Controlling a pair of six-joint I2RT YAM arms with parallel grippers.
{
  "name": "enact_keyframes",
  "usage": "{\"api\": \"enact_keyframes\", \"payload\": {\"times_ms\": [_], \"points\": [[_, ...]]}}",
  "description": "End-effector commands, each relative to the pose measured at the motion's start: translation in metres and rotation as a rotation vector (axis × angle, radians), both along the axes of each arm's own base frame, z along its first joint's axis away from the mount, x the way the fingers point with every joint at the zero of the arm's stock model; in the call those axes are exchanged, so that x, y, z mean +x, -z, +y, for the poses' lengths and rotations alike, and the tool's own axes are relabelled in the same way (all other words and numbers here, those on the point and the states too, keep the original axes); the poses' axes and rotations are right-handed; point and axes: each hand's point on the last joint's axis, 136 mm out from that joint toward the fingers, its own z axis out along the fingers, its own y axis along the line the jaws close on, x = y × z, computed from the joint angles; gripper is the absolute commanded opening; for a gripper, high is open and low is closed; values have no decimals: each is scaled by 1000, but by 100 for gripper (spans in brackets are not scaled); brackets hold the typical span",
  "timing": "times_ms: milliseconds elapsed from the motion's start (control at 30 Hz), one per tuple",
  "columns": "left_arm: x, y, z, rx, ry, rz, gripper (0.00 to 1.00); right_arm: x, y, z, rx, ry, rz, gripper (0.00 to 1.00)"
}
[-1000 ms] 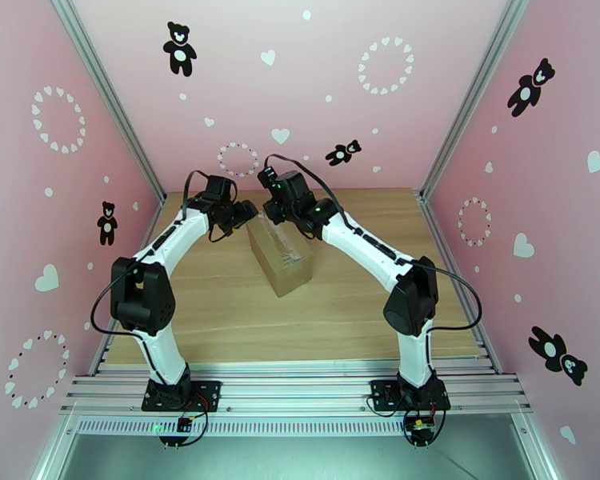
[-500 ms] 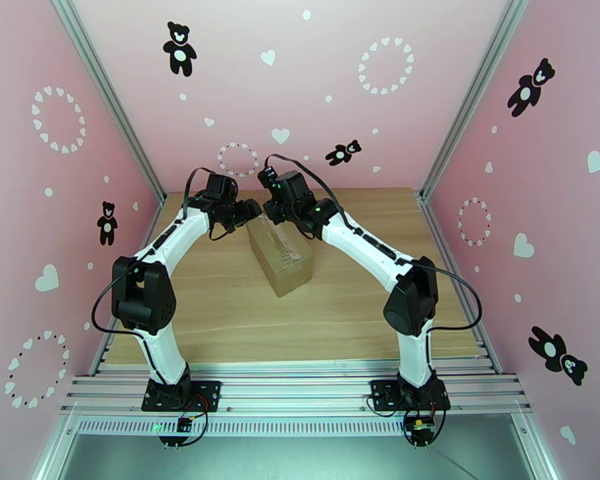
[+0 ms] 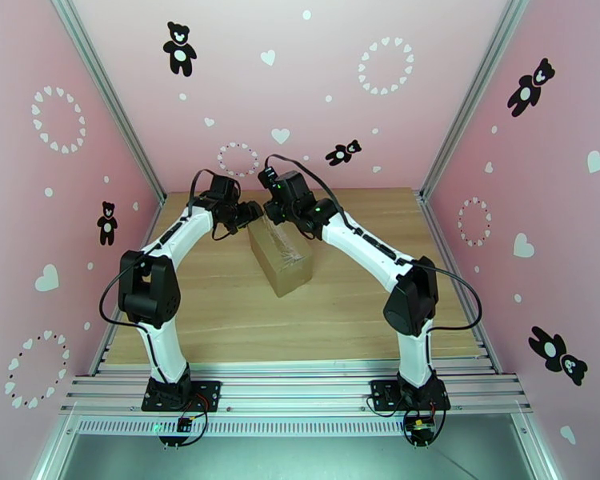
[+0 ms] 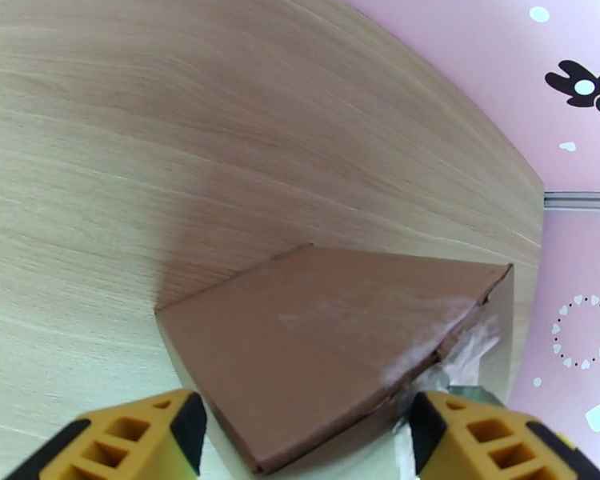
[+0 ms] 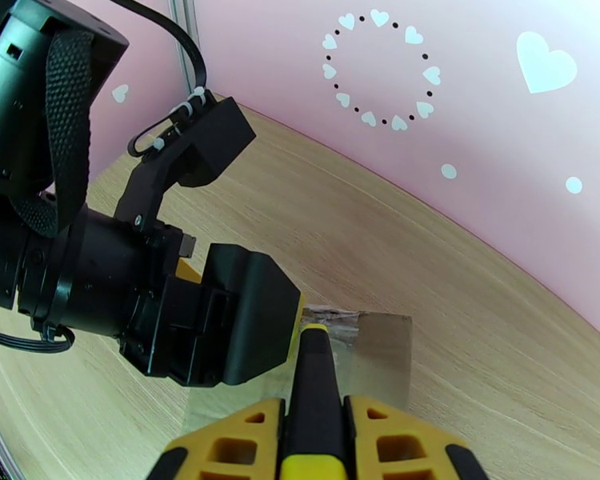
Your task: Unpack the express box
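The express box [image 3: 281, 254], a brown carton with shiny tape along its top, lies slanted on the table's far middle. My left gripper [image 3: 247, 213] is at its far end. In the left wrist view its yellow fingers [image 4: 144, 438] stand open on either side of the box [image 4: 316, 346], close to its sides. My right gripper [image 3: 275, 213] hangs over the same end, shut on a yellow-black utility knife [image 5: 316, 386]. The knife's tip rests at the taped top edge of the box [image 5: 380, 354]. The left gripper's black body [image 5: 220, 330] sits just left of the knife.
The wooden table [image 3: 220, 314] is walled in by pink panels with an aluminium rail at the near edge. Both arms reach in from the bases and meet over the box's far end, very close to each other.
The left arm has shifted slightly right, bringing its gripper closer onto the box's far end, jaws narrowing a touch. The right arm and the box have not moved.
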Motion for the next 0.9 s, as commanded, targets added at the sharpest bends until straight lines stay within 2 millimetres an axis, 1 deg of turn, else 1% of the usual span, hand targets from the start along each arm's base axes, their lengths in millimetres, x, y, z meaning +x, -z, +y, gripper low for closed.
{"api": "enact_keyframes", "payload": {"times_ms": [0, 133, 333, 867], "points": [[-5, 24, 4, 12, -26, 84, 72, -19, 15, -2, -48, -14, 62, 0], [-7, 30, 3, 2, -32, 105, 72, -21, 16, -2, -53, -14, 64, 0], [-9, 35, 3, -15, -47, 123, 71, -26, 19, -8, -56, -2, 69, 0], [-8, 34, 0, -41, -59, 125, 71, -39, 26, -16, -58, 5, 86, 0]]}}
